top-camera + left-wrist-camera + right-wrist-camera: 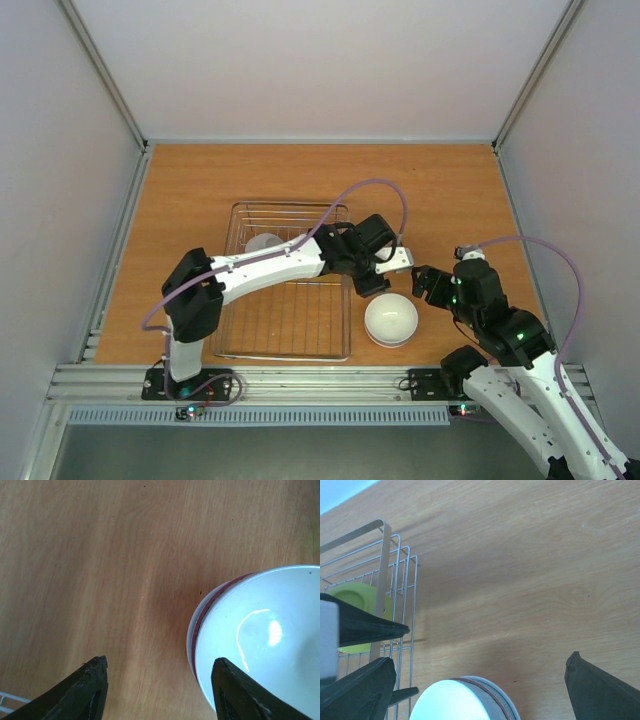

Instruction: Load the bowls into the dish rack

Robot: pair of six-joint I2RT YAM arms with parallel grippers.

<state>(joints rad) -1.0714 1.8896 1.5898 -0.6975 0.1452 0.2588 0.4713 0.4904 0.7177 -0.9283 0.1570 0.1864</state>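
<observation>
A stack of nested bowls (390, 318) stands on the table just right of the dish rack (290, 330): white on top, with a thin dark red rim and a grey one under it. It also shows in the left wrist view (265, 635) and the right wrist view (457, 702). A white bowl (262, 243) and a yellow-green bowl (355, 597) sit in the rack (395, 575). My left gripper (372, 285) (160, 667) is open and empty just above the stack's far-left side. My right gripper (420, 283) (482, 657) is open and empty beside the stack's far-right side.
My left arm (270, 265) reaches across the rack, hiding part of its floor. My left gripper's black fingers (365, 625) show at the left of the right wrist view. Grey walls (60, 150) and a metal rail (300, 378) border the wooden table (440, 190).
</observation>
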